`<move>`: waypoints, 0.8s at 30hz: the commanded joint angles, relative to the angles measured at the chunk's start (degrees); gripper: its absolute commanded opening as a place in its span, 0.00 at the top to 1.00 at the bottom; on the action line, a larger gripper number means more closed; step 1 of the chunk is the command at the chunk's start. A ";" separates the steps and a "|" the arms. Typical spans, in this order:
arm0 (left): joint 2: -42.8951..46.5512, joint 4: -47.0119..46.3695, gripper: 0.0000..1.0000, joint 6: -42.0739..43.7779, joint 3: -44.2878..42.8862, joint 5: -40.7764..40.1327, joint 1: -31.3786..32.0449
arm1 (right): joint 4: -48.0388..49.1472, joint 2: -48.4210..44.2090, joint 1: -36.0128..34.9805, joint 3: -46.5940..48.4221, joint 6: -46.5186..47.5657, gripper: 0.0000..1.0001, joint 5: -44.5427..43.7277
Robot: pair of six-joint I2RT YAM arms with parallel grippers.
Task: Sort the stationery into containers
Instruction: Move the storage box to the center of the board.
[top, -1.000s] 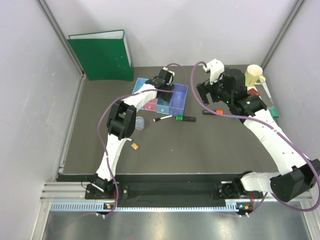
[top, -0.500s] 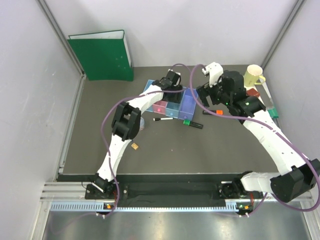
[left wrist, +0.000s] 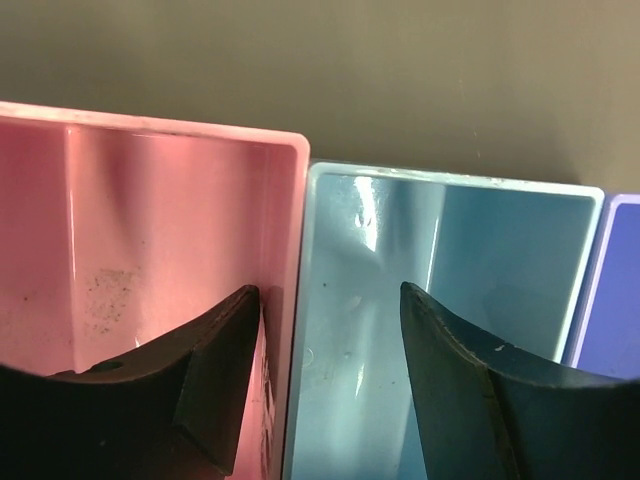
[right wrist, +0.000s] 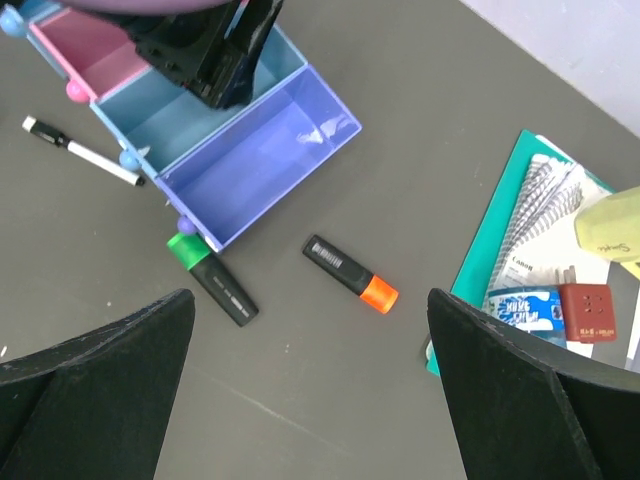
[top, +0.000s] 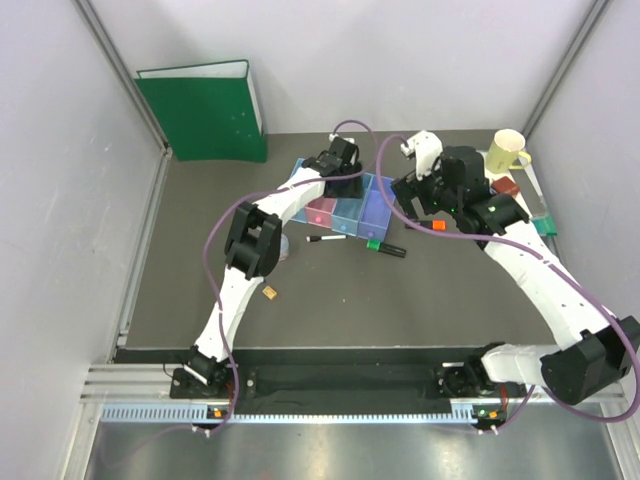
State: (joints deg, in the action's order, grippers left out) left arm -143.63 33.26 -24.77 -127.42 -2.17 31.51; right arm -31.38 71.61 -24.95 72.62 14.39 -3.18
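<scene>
The joined row of bins [top: 345, 205] lies mid-table: pink [left wrist: 150, 220], light blue [left wrist: 450, 230] and purple [left wrist: 620, 290]. My left gripper [left wrist: 328, 292] is open and straddles the wall between the pink and light blue bins, one finger in each; it also shows from above [top: 337, 185]. My right gripper [right wrist: 310, 300] is open and empty, high above the orange-capped highlighter [right wrist: 350, 272]. The green-capped highlighter [right wrist: 210, 275] lies at the purple bin's [right wrist: 255, 160] near corner. A black-capped pen [top: 325, 238], a tan square [top: 269, 293] and a small jar [top: 283, 245] lie on the table.
A green binder [top: 205, 110] stands at the back left. A cream mug [top: 507, 150] and a teal tray [right wrist: 500, 250] holding a notebook and small packets sit at the right. Grey walls close in both sides.
The row of bins has slid right and turned with my left gripper, pushing the green-capped highlighter right and nearer. My right gripper has come down slightly.
</scene>
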 commanded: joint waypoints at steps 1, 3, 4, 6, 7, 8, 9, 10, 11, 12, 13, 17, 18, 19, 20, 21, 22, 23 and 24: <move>0.19 1.11 0.36 0.68 0.94 0.59 -0.83 | 1.67 1.06 0.52 -1.07 1.16 0.00 1.33; 1.86 1.28 0.34 2.79 1.73 0.86 -0.92 | 1.93 2.03 0.52 -1.08 0.81 0.00 2.73; 2.65 1.29 0.33 4.46 2.43 1.12 -0.92 | 2.19 3.00 0.52 -0.99 0.81 0.00 2.91; 5.46 0.94 0.32 6.05 5.84 1.21 -0.92 | 3.68 4.14 0.60 -0.81 1.07 0.00 5.19; 6.34 0.33 0.31 7.53 7.08 1.47 -0.92 | 4.30 5.54 0.60 -0.55 1.25 0.00 5.64; 8.17 0.23 0.30 8.16 8.31 1.91 -0.92 | 5.35 6.42 0.60 -0.38 1.43 0.01 6.16; 9.06 0.14 0.28 9.29 10.15 1.91 -0.92 | 6.06 7.22 0.69 -0.29 1.51 0.01 6.69; 9.86 0.14 0.27 9.57 10.95 1.91 -0.92 | 6.85 8.96 0.78 -0.37 1.43 0.00 6.87; 11.34 0.14 0.27 10.00 11.57 3.65 -0.92 | 7.64 9.85 1.04 -0.46 0.99 0.00 6.87; 11.97 -0.12 0.25 10.44 12.71 3.93 -0.92 | 8.86 10.82 1.83 -0.46 -0.06 0.00 7.92; 12.67 -0.38 0.24 11.41 13.15 4.19 -0.92 | 9.05 13.18 2.27 0.06 -0.50 0.00 8.45; 16.10 -2.05 0.23 13.78 14.21 5.95 -0.92 | 8.96 20.22 3.59 3.13 -2.44 0.00 8.89; 16.63 -2.40 0.23 14.57 14.30 6.56 -0.92 | 9.14 22.49 3.94 4.45 -2.70 0.00 8.89; 17.59 -2.58 0.22 15.10 14.30 7.09 -0.92 | 9.31 23.47 4.12 5.07 -2.96 0.00 8.98; 18.03 -2.93 0.22 15.54 14.21 7.27 -0.92 | 9.40 24.35 4.38 5.60 -3.40 0.00 8.98; 18.56 -3.46 0.22 16.42 14.39 7.97 -0.92 | 9.66 26.02 4.64 6.56 -3.58 0.00 8.63; 19.61 -3.72 0.22 16.95 14.39 8.32 -0.92 | 10.19 26.73 4.65 6.83 -3.67 0.00 8.72; 20.14 -3.81 0.22 17.47 14.56 8.59 -0.92 | 10.54 27.34 4.73 7.18 -3.76 0.01 8.63; 20.49 -3.99 0.22 18.61 14.48 8.68 -0.92 | 10.81 28.57 4.82 7.62 -3.85 0.00 8.28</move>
State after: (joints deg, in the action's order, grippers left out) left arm -129.84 32.91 -10.39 -113.01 4.12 30.79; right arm -24.23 98.76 -20.71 75.64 12.16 4.58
